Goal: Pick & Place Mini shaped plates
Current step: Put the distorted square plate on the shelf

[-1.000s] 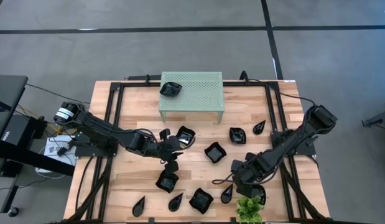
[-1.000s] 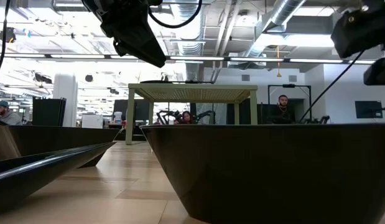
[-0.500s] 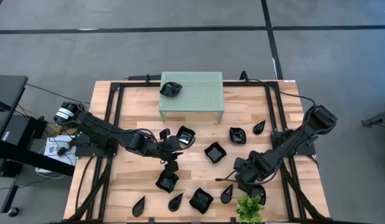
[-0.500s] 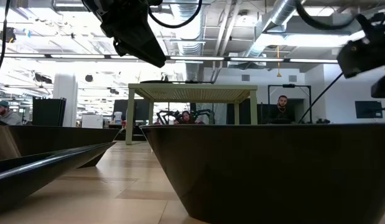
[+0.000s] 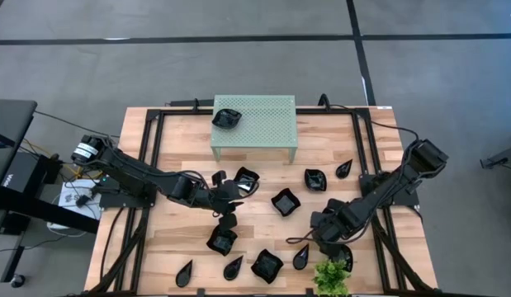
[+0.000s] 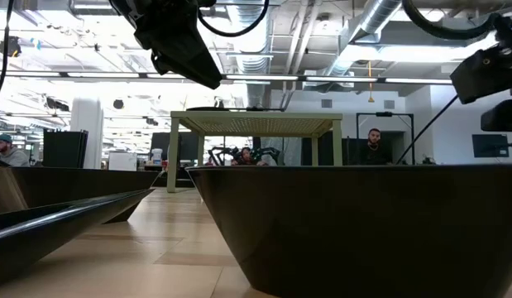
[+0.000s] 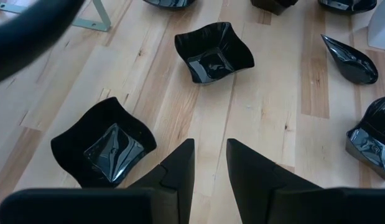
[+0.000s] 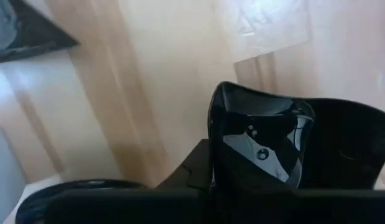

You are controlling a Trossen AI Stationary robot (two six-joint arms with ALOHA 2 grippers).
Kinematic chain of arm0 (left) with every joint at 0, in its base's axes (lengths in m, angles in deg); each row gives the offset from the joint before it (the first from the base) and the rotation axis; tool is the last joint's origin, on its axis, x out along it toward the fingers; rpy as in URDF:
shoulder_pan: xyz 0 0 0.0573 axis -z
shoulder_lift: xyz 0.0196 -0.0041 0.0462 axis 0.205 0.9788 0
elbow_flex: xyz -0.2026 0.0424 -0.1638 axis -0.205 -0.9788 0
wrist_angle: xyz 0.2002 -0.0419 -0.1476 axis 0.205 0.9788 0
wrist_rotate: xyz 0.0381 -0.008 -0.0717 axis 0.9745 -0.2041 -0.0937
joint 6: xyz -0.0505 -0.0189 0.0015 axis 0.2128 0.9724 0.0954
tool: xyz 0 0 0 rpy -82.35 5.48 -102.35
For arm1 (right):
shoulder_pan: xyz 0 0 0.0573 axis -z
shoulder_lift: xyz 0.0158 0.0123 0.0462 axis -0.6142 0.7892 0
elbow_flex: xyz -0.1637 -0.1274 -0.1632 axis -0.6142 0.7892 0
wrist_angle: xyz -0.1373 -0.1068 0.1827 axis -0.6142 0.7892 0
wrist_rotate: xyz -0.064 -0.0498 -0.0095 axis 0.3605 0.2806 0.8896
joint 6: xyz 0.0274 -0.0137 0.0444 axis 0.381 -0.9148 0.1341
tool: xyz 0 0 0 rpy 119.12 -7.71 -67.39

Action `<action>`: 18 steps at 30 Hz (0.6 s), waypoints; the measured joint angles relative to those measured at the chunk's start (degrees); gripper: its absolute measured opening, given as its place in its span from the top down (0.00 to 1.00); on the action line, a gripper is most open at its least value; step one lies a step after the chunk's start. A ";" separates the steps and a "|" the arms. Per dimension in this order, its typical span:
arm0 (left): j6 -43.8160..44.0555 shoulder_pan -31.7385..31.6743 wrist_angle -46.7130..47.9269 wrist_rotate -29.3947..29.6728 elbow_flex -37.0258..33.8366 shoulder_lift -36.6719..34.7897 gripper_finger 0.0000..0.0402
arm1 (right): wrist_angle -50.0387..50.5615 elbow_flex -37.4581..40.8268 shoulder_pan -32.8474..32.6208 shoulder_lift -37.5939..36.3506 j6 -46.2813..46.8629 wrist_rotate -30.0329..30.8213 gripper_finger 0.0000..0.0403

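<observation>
Closing since a second ago, the right gripper (image 5: 328, 240) jaws now pinch a black dish (image 8: 262, 140) rim — left gripper (image 7: 209, 163) waits, narrowly parted, mid-desk.

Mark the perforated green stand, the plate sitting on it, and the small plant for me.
Pale green perforated stand (image 5: 263, 120): high view, bare middle of its top.
Black plate on the stand (image 5: 227, 118): high view, plate's centre.
Small green plant (image 5: 331, 277): high view, middle of the leaves.
</observation>
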 joint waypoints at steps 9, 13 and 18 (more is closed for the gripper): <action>-0.01 0.00 -0.50 0.01 0.00 0.00 0.77 | 2.38 -9.88 0.60 0.07 -9.52 2.74 0.99; -0.01 0.01 -1.21 0.01 0.00 0.00 0.77 | 6.33 -16.88 1.86 0.07 -20.50 8.97 0.99; -0.02 0.01 -1.63 0.01 0.00 0.00 0.77 | 11.58 -24.85 5.19 0.07 -36.95 24.21 0.98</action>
